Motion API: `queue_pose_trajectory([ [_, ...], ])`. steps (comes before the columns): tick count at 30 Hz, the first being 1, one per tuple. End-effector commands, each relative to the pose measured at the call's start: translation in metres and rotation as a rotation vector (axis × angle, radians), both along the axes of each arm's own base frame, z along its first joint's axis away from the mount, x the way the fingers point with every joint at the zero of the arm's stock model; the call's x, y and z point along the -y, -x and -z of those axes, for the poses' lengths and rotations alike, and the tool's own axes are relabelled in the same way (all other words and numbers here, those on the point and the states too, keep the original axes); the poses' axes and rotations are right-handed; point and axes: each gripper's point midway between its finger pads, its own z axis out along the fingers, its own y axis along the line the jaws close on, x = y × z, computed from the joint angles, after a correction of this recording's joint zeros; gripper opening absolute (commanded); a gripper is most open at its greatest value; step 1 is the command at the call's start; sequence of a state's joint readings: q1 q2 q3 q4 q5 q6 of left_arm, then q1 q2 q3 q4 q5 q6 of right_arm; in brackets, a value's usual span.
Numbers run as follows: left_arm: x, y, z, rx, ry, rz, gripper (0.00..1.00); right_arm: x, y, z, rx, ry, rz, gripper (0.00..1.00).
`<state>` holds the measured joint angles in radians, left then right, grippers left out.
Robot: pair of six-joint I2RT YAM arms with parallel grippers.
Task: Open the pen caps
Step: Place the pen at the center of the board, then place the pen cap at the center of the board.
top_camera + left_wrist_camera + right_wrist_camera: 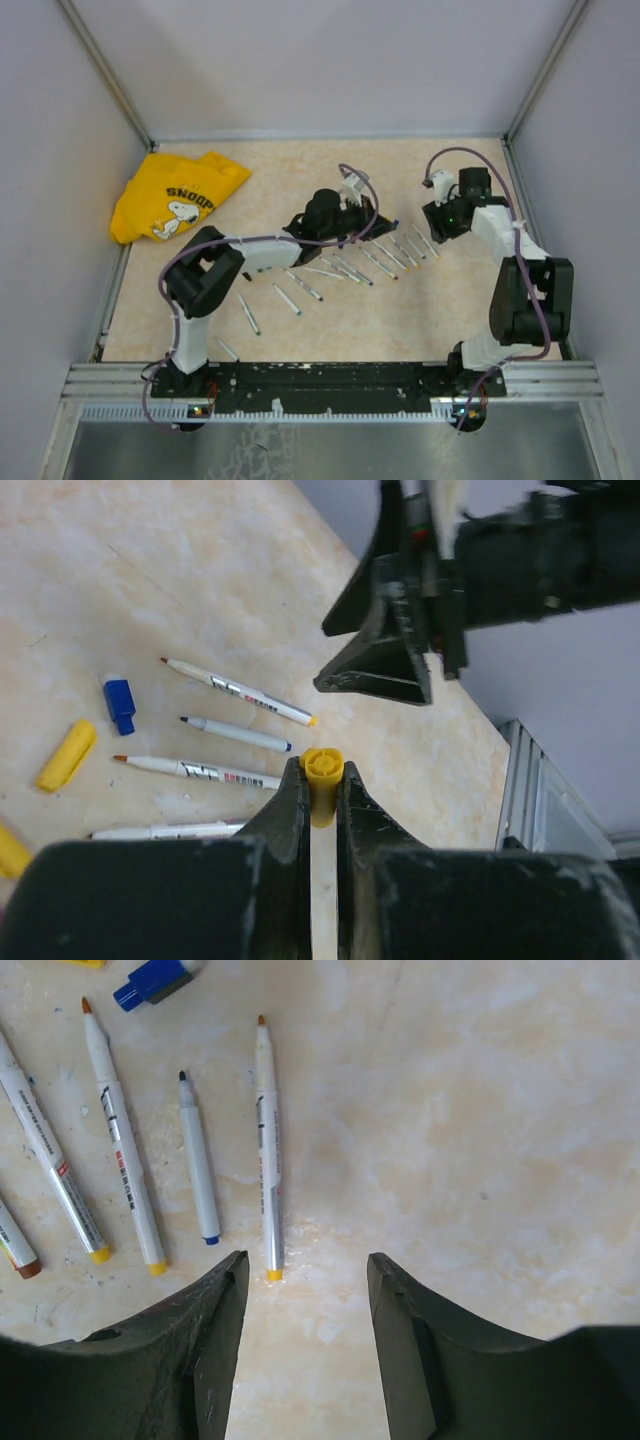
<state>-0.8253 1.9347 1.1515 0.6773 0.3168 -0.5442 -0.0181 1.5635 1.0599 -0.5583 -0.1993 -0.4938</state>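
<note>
now left gripper (320, 782) is clamped on a loose yellow cap, already off its pen, and the right gripper (306, 1265), jaws apart and empty, has let go of the uncapped pen; blue cap (119, 705) lies on table (200, 580).

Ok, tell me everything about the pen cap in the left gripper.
The cap is stubby and yellow, with a hollow end. The left gripper is shut on it, a finger pressing each side, with the yellow end poking out past the fingertips. It is held above the table, touching nothing else.
</note>
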Motion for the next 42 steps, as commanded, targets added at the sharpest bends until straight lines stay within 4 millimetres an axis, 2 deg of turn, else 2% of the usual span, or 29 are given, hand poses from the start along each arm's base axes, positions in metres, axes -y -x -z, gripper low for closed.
queue_pose_trajectory([
  [1,0.024,-0.025,0.017,-0.217,-0.004,-0.053,0.0,0.01,-0.017,-0.037,0.164,-0.033,0.064,0.52],
  [2,0.026,-0.036,0.03,-0.29,-0.036,-0.116,0.0,0.011,-0.018,-0.042,0.186,-0.035,0.072,0.52],
  [3,0.033,-0.05,0.029,-0.329,-0.057,-0.165,0.0,0.012,-0.019,-0.046,0.206,-0.037,0.077,0.53],
  [5,0.037,-0.066,0.049,-0.384,-0.138,-0.23,0.0,0.012,-0.019,-0.051,0.23,-0.041,0.085,0.54],
  [6,0.04,-0.072,0.067,-0.412,-0.175,-0.247,0.0,0.012,-0.02,-0.053,0.237,-0.043,0.088,0.54],
  [9,0.049,-0.086,0.08,-0.457,-0.206,-0.286,0.0,0.013,-0.021,-0.055,0.245,-0.043,0.097,0.55],
  [20,0.057,-0.14,0.1,-0.503,-0.196,-0.4,0.0,0.016,-0.024,-0.06,0.275,-0.034,0.126,0.55],
  [25,0.059,-0.146,0.11,-0.517,-0.176,-0.389,0.02,0.016,-0.023,-0.06,0.274,-0.036,0.126,0.55],
  [31,0.063,-0.149,0.114,-0.514,-0.167,-0.373,0.1,0.015,-0.023,-0.06,0.272,-0.041,0.123,0.55],
  [42,0.052,-0.153,0.13,-0.538,-0.206,-0.408,0.2,0.013,-0.023,-0.06,0.271,-0.048,0.117,0.55],
])
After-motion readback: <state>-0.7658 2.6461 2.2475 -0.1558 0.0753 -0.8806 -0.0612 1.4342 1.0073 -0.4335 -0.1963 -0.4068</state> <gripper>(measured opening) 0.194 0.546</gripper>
